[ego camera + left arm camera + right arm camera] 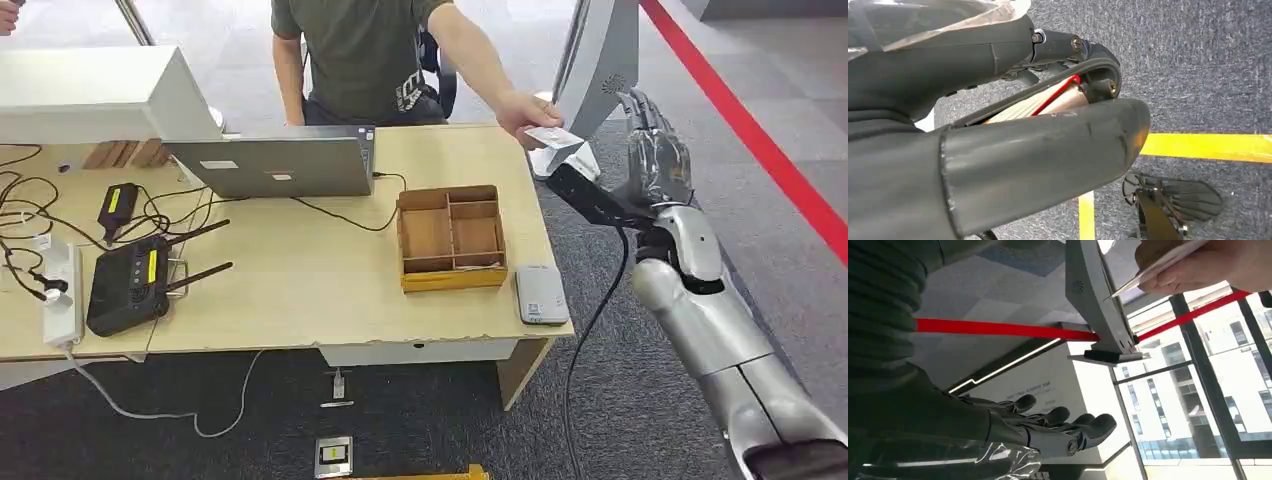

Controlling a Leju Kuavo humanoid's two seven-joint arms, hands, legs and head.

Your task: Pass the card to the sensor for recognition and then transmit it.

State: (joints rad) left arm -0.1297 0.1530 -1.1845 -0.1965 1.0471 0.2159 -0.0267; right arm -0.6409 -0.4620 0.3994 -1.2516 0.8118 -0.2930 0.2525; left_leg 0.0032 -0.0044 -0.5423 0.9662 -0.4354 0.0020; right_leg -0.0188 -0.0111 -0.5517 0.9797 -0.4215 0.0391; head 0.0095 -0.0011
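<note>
A person's hand [525, 115] reaches over the table's far right corner and holds a white card [552, 134] by one edge. My right hand [655, 150] is raised just right of that card, fingers spread upward and empty, a short gap from it. In the right wrist view the card [1158, 265] is pinched by the person's fingers [1208, 267], and my own fingers [1063, 425] lie stretched out with nothing in them. A flat grey card sensor [541, 294] lies on the table's near right corner. My left hand [1038, 145] hangs over the carpet and holds nothing.
A wooden compartment tray [451, 236] stands left of the sensor. A laptop [275, 165], a black router [130, 285], a power strip [60, 295] and cables cover the table's left half. A grey stand [600, 60] rises beside the far right corner. The person sits behind the table.
</note>
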